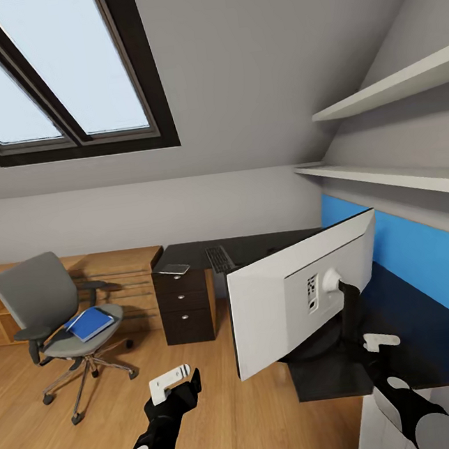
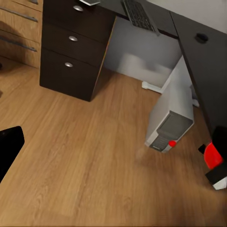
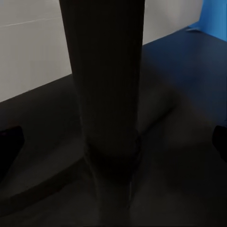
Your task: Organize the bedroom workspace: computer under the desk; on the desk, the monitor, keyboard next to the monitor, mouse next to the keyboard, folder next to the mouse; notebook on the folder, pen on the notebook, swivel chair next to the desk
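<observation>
Reaching forward over the dark desk (image 1: 328, 380), the right gripper (image 1: 376, 341) sits just behind the monitor (image 1: 299, 292), its fingers spread to either side of the monitor's stand post (image 3: 106, 85) without touching it. The left gripper (image 1: 175, 379) hangs low over the wood floor (image 1: 227, 421), bent at the wrist — whether it is spread or pressed together I cannot tell. The blue folder (image 1: 89, 323) lies on the swivel chair (image 1: 54, 323). The keyboard (image 1: 219, 258) rests on the desk's far end, and the computer tower (image 2: 171, 116) stands under the desk beside the drawer unit (image 2: 73, 47).
</observation>
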You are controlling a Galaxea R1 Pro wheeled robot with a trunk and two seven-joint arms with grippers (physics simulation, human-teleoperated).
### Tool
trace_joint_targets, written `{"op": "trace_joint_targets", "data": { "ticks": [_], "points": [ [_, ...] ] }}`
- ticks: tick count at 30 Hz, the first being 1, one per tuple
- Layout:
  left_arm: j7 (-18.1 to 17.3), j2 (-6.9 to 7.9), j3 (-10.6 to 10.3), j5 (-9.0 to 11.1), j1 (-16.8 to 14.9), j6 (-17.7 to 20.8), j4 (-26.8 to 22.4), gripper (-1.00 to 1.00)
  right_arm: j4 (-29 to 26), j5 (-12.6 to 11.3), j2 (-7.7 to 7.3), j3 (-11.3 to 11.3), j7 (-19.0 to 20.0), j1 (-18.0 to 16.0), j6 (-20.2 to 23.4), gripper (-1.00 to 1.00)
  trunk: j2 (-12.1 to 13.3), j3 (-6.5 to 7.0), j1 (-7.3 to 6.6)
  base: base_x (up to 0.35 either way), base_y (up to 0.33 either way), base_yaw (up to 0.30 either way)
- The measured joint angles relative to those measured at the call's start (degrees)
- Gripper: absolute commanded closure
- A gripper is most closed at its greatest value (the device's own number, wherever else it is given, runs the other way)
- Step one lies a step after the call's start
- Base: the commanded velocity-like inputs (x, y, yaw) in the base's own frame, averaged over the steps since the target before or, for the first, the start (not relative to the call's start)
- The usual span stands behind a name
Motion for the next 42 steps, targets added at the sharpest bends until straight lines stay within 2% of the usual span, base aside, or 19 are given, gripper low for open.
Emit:
{"op": "trace_joint_targets", "data": {
  "ticks": [11,20,36,37,42],
  "points": [
    [0.02,-0.01,0.16,0.00,0.00,0.00,0.00,-1.00,-0.06,-0.03,-0.11,-0.01,0.00,0.00,-0.07,-1.00,0.00,0.00,0.00,0.133,0.000,0.000],
    [0.01,-0.01,0.07,0.00,0.00,0.00,0.00,-1.00,-0.09,-0.07,-0.85,-0.08,0.00,0.00,-0.10,-1.00,0.00,0.00,0.00,0.111,-0.023,0.000],
    [0.02,0.00,0.14,0.00,0.00,0.08,0.01,-1.00,-0.34,-0.15,-0.88,-0.08,0.00,0.00,-1.02,-1.00,0.00,0.00,0.01,0.007,-0.002,0.000],
    [0.02,0.00,0.13,0.00,0.00,0.08,0.01,-1.00,-0.35,-0.15,-0.88,-0.08,0.00,0.00,-1.02,1.00,0.00,0.00,0.01,0.000,0.000,0.000],
    [0.02,-0.02,0.09,0.00,0.00,0.08,0.00,-1.00,-0.35,-0.13,-0.89,-0.12,-0.08,0.00,-1.04,1.00,0.00,0.00,0.01,0.000,0.000,0.000]
  ]
}}
